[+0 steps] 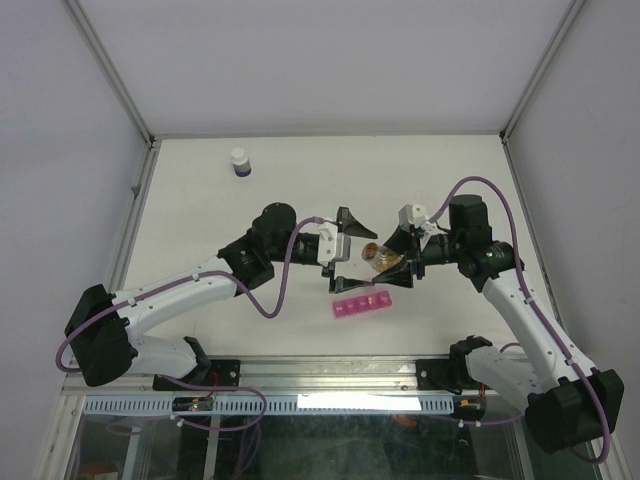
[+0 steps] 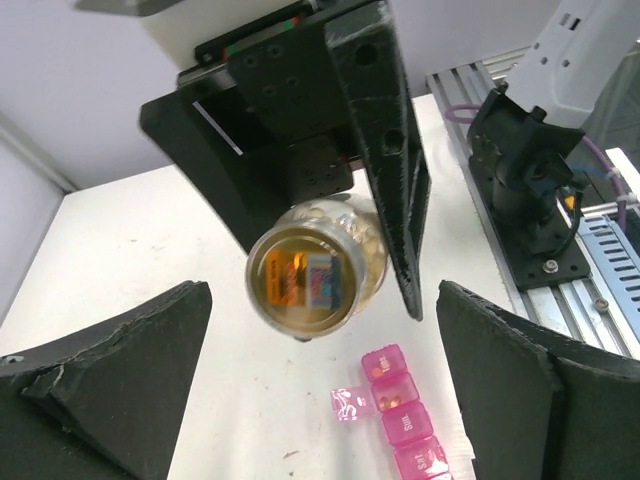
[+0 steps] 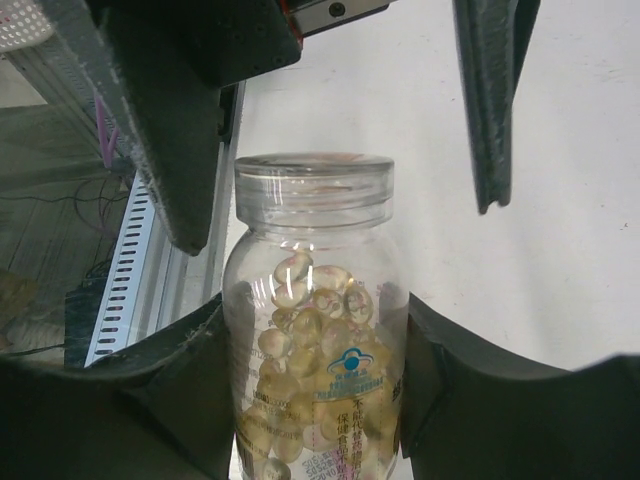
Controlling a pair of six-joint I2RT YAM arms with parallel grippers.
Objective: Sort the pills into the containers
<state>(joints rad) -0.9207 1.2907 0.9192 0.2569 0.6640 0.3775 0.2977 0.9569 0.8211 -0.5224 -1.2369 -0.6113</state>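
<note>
Left side: the left gripper (image 1: 352,252) gapes wide around the lid end of the clear plastic bottle of pale pills (image 3: 315,400), not touching. The pink translucent pill-box strip (image 1: 362,305) lies on the white table (image 1: 200,200), just nearside of the bottle. The right gripper (image 3: 315,305) clamps the bottle sideways.

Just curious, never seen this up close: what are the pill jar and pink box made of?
The jar looks like clear, glossy plastic or glass, I cannot tell which: the pale pills show through. The pink box looks like translucent plastic: light passes through its tinted lids.
</note>
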